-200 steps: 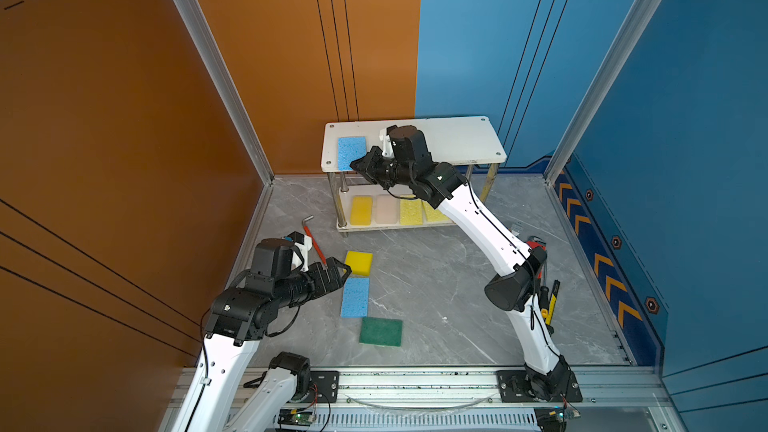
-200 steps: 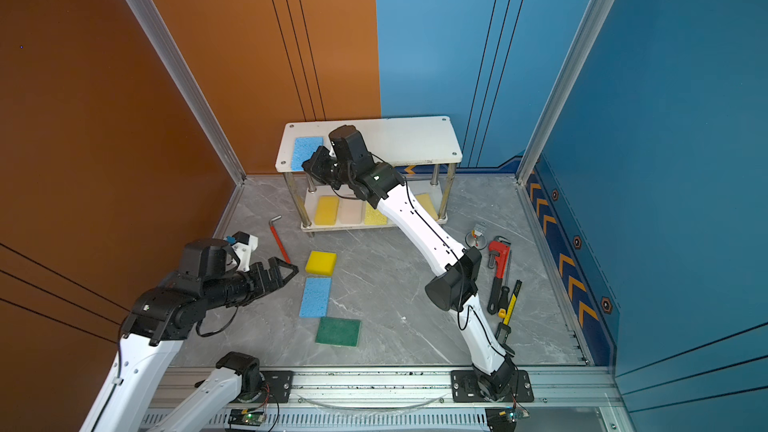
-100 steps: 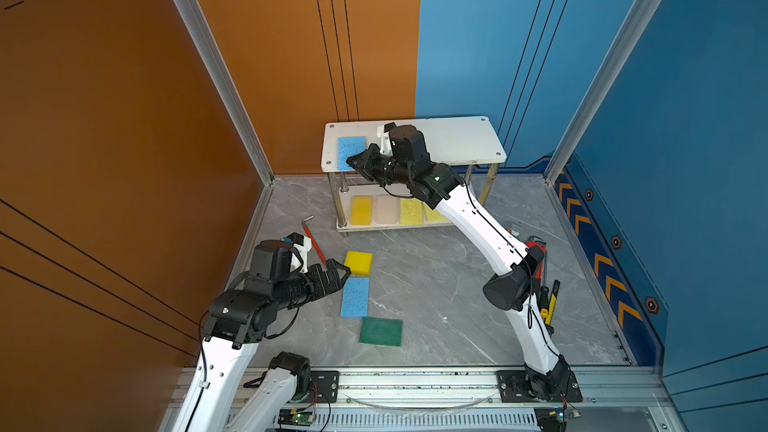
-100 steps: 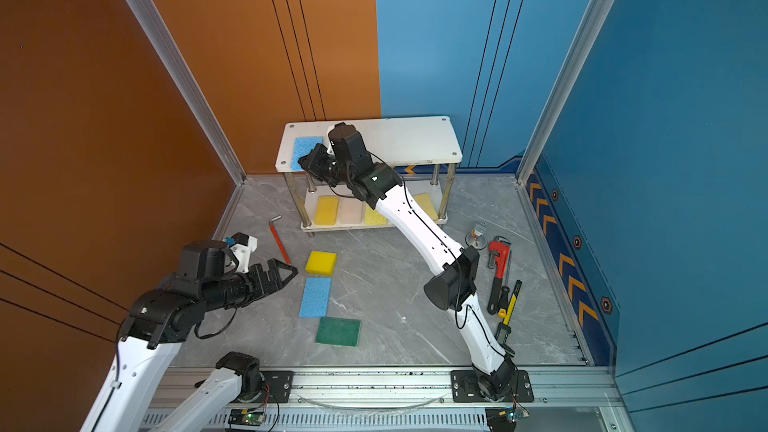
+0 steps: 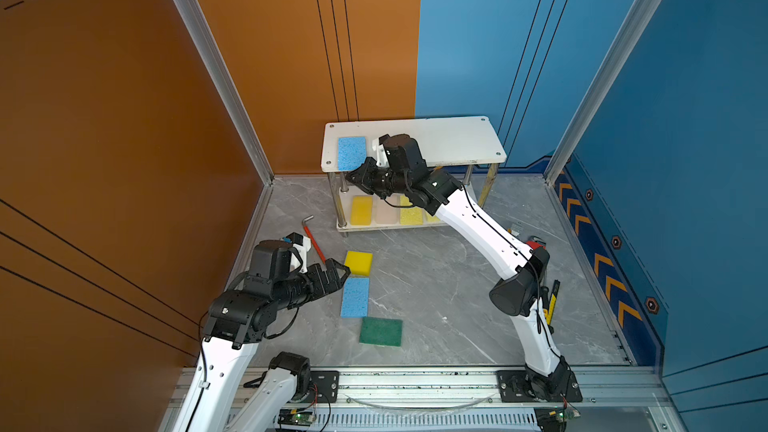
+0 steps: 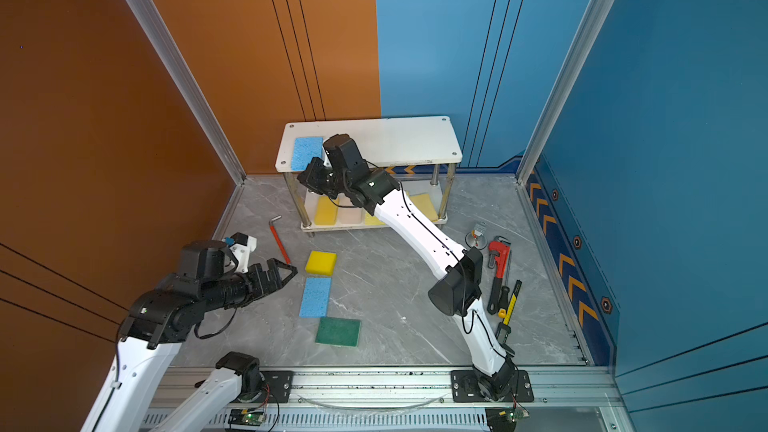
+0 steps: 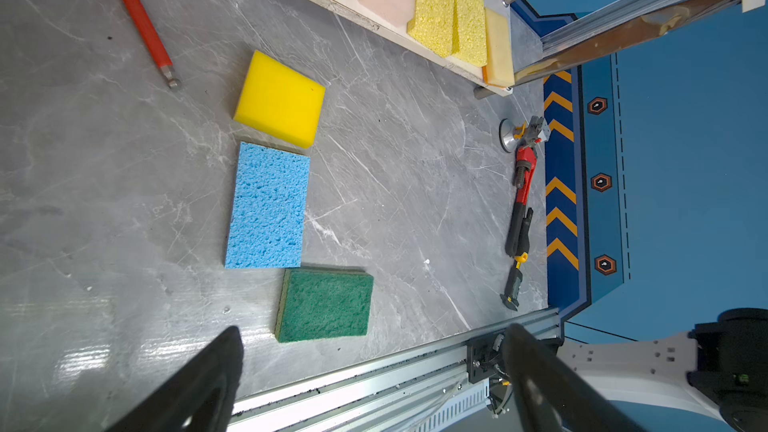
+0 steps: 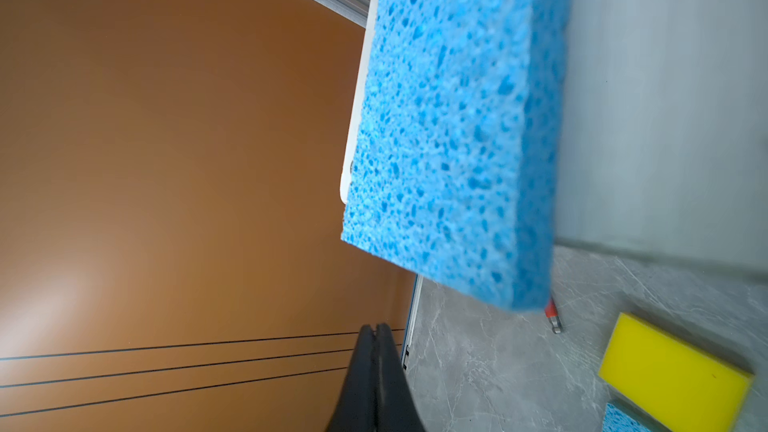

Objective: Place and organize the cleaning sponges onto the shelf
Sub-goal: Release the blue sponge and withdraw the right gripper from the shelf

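Six cleaning sponges (image 5: 360, 209) sat on the shelf (image 5: 449, 143), a blue sponge (image 5: 351, 152) topmost, with three left on the floor (image 5: 415, 284) before it beside the wide-spread left gripper (image 5: 340, 270), and the right gripper (image 8: 376, 332), closed on nothing, at its front.

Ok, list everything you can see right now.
shelf: one, white, at the back
blue sponges: two; one on top board's left end, one on floor
bright yellow sponges: two; one on lower board, one on floor
cream-pink sponge: one, lower board
pale yellow sponges: two, lower board
tan sponge: one, lower board's right end
green sponge: one, floor
hex key: one, red handle, floor left of shelf
pipe wrench: one, red, floor at right
other tools: several, black and yellow, beside wrench
left gripper: black, open, empty, near floor sponges
right gripper: black, shut, empty, at top board's front left
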{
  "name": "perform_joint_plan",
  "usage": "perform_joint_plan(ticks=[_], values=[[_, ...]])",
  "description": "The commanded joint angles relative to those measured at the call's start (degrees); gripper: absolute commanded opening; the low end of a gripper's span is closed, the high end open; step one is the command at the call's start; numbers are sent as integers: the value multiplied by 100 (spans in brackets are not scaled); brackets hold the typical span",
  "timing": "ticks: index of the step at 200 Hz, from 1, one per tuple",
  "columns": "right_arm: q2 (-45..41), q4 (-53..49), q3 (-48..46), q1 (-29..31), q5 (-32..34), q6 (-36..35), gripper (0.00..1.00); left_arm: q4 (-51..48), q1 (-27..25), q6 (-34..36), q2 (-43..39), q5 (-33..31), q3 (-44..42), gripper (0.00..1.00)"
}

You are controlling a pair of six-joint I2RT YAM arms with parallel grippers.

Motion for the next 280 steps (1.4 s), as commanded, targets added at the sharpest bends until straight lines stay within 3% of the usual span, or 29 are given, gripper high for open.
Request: perform_joint_plan(ticks=[1,168,203,223,250,280], values=[[229,-64,485,-72,5,-15,0,-135,70,32,-38,-96,-35,98],[642,537,766,-264,-42,314,0,-156,4,162,-21,-159,-1,98],[414,519,743,-195,-133,81,0,-156,-41,194,-5,-165,72,98],[20,-35,638,6,-125,-367,0,-158,-77,196,29,-181,137,98],[-1229,-911,-611,354,277,-1209,0,-145,-57,76,39,-213,78,98],[-3071,-901,-3081,221,634,-1193,28,-127,67,-280,69,-252,-198,98]])
